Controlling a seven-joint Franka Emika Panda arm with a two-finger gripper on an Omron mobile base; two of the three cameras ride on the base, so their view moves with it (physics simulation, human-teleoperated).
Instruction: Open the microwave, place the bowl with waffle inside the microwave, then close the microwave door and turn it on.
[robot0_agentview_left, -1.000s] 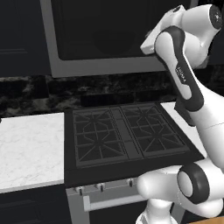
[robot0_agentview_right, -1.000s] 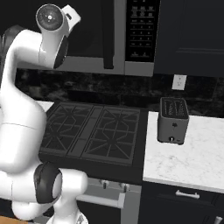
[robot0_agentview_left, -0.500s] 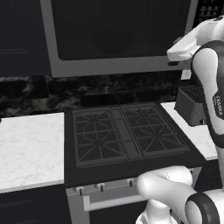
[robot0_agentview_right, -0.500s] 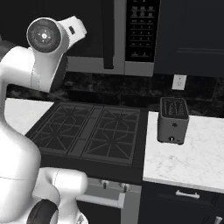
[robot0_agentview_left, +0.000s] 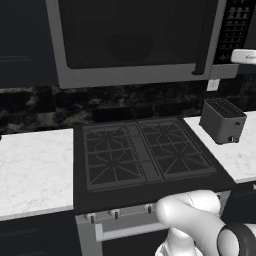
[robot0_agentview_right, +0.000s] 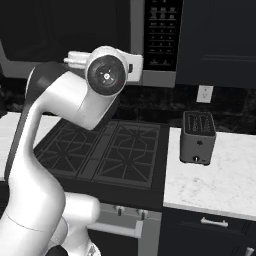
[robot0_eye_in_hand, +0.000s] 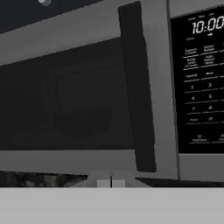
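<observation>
**Door shut, bowl shadowed behind the glass**

Dark cabinets frame a stove (robot0_agentview_left: 142, 152) set between pale marble counters (robot0_agentview_left: 35, 165), with a toaster (robot0_agentview_left: 222, 120) on the right one. Above the stove hangs the microwave (robot0_agentview_left: 137, 42), its door (robot0_eye_in_hand: 78, 105) closed. Through the dark glass a rounded shape, probably the bowl (robot0_eye_in_hand: 83, 122), sits inside; the waffle cannot be made out. The gripper's jaws are pressed together with nothing between them, the hand facing the door handle (robot0_eye_in_hand: 138, 87). That rigid bar is the natural hold for swinging the stiff, hinged door. The button panel (robot0_eye_in_hand: 203, 83) to its right should need only a light press.
</observation>
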